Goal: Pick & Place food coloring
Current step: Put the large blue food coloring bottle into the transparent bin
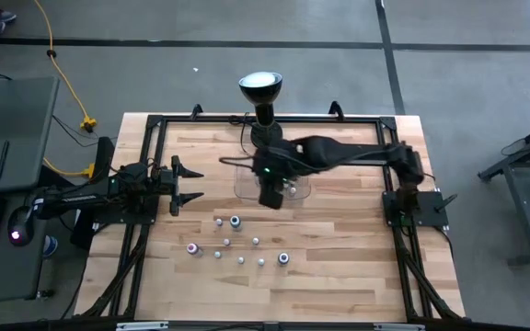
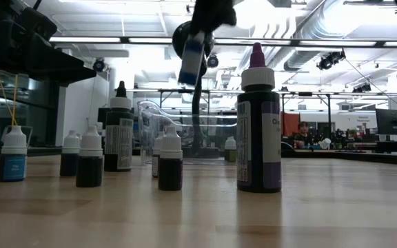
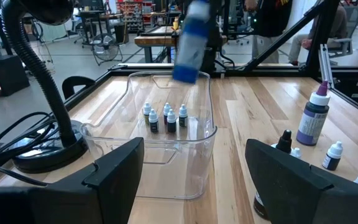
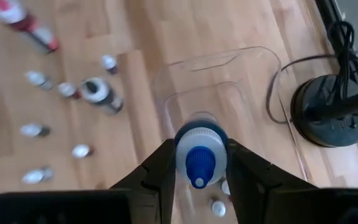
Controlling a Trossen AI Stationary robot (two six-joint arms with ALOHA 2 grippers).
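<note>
The right tool [image 4: 197,163] is clamped on one food coloring bottle [image 4: 199,155], a whitish one with a blue cap and blue label. It holds the bottle cap up, the long axis tilted, in the air above the clear tray [image 1: 300,190]. So the relation that matters is simple: the tray lies straight below the bottle, and the next move, as I judge it, is only to go down and let go. From the right wrist, the cap points at the camera and the tray floor shows under it, with white caps of bottles already inside.

In the tray [image 3: 201,134] a small group of bottles [image 3: 165,118] stands together, so the drop should avoid knocking them over.

The left tool [image 1: 190,184] waits beside the tray, on the side away from the right arm, with its fingers apart and nothing between them. It is nearer to the loose bottles [image 1: 237,241] than the right tool is.

These loose bottles stand on the wooden counter [image 1: 339,276], in front of the tray. The black lamp [image 1: 260,92] stands behind the tray. Beyond the counter there is a large workshop room with a person far off.
</note>
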